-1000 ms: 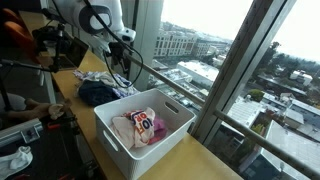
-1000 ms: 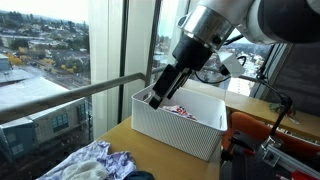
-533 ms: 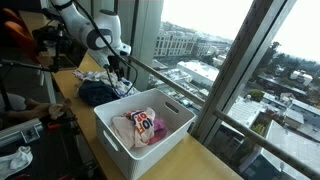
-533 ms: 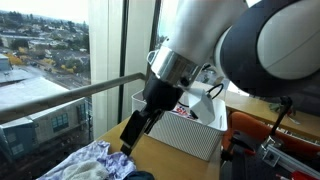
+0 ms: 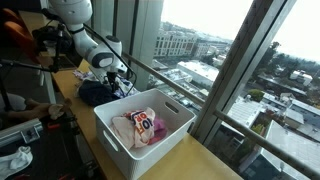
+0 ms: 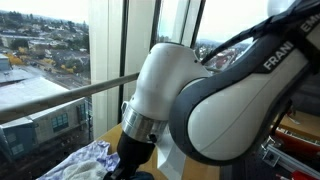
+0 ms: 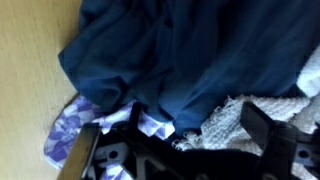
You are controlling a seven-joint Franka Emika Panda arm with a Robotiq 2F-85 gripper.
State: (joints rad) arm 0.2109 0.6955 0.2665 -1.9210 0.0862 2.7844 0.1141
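My gripper point(image 7: 172, 142) hangs open just above a heap of clothes point(image 5: 97, 92) on the wooden table point(image 7: 28, 70). In the wrist view a dark blue garment point(image 7: 170, 50) fills most of the picture. A white knitted cloth point(image 7: 235, 115) lies by the right finger, and a purple and white patterned cloth point(image 7: 68, 132) by the left finger. Nothing is between the fingers. In an exterior view the gripper point(image 5: 119, 80) sits low over the heap, beside the white basket point(image 5: 122, 150). In an exterior view the gripper shows below the arm's bulk, and only the heap's edge point(image 6: 92, 160) shows.
The white basket holds pink and white clothes point(image 5: 140, 125). Tall windows point(image 5: 215, 70) with a rail run along the table's far side. Equipment stands on the near side of the table.
The arm has come down low onto the heap of clothes. The jaws stayed open.
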